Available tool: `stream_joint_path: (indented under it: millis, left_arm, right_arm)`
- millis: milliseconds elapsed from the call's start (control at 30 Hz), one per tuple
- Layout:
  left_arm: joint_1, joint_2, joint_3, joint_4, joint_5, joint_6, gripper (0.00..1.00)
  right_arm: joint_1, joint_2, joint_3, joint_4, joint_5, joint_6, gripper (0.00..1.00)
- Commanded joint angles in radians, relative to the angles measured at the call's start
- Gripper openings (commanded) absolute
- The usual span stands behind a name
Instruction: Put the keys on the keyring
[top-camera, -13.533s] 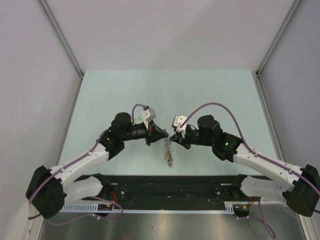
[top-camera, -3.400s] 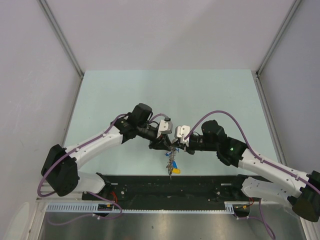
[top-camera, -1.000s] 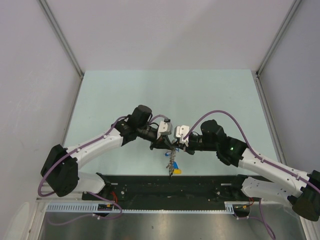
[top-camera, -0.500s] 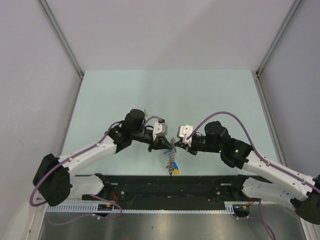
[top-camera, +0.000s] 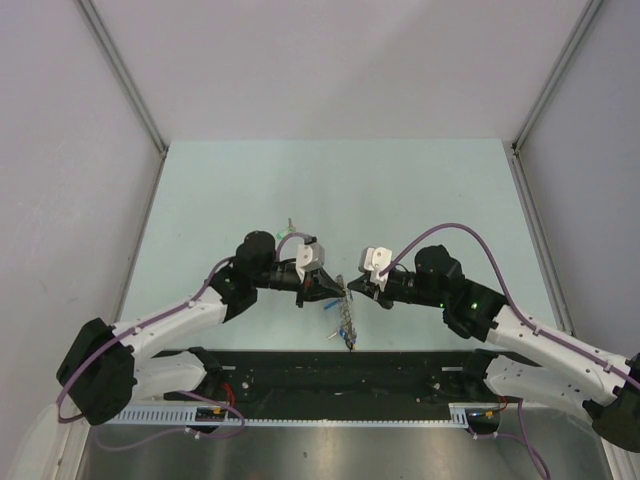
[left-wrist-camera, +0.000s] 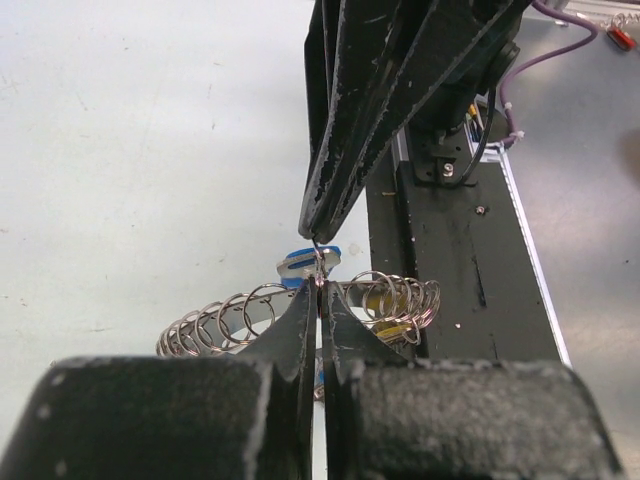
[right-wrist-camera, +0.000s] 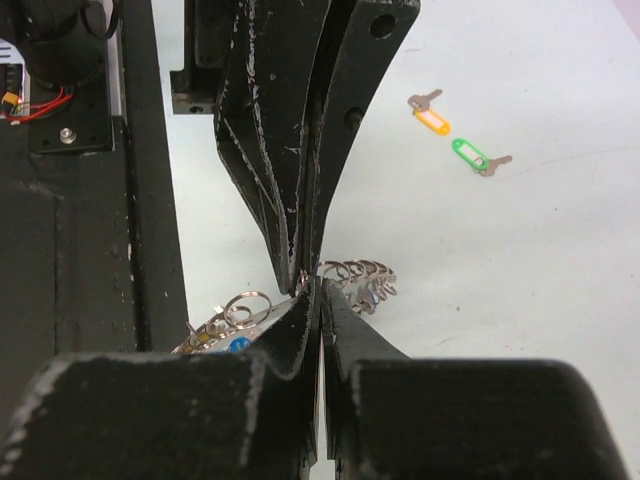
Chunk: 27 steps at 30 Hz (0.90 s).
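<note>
My left gripper (left-wrist-camera: 320, 300) and right gripper (right-wrist-camera: 318, 295) meet tip to tip mid-surface (top-camera: 430, 190), left coming in from 9 o'clock, right from 3. Both sets of jaws are pinched together on the keyring (top-camera: 345, 322) wire; its key fringe trails toward 6 o'clock. The orange-tagged key (right-wrist-camera: 430, 117) and green-tagged key (right-wrist-camera: 472, 155) lie loose on the surface, apart from the ring, at 1 o'clock in the right wrist view.

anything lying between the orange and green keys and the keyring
Nothing visible does. In the right wrist view the orange key and green key lie on the bare table, with open surface between them and the keyring.
</note>
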Motion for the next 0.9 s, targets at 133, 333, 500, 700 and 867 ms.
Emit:
stream_joint_path:
  millis: [133, 333, 500, 700, 867]
  left_arm:
    - [-0.003, -0.075, -0.008, 0.170, -0.042, -0.068, 0.00]
    - [-0.003, -0.104, -0.018, 0.170, -0.073, -0.066, 0.00]
    - [-0.003, -0.104, -0.025, 0.190, -0.085, -0.074, 0.00]
    - [-0.004, -0.110, -0.023, 0.172, -0.109, -0.074, 0.00]
    - [-0.003, -0.126, -0.022, 0.131, -0.168, -0.060, 0.00]
  right_arm:
    - [0.005, 0.004, -0.041, 0.090, -0.008, 0.055, 0.00]
    - [-0.005, -0.035, -0.090, 0.097, 0.029, 0.078, 0.00]
    - [-0.010, -0.042, -0.107, 0.097, 0.017, 0.092, 0.00]
    - [-0.010, -0.069, -0.107, 0.134, 0.044, 0.124, 0.00]
    - [-0.015, -0.121, -0.107, 0.117, 0.101, 0.158, 0.14]
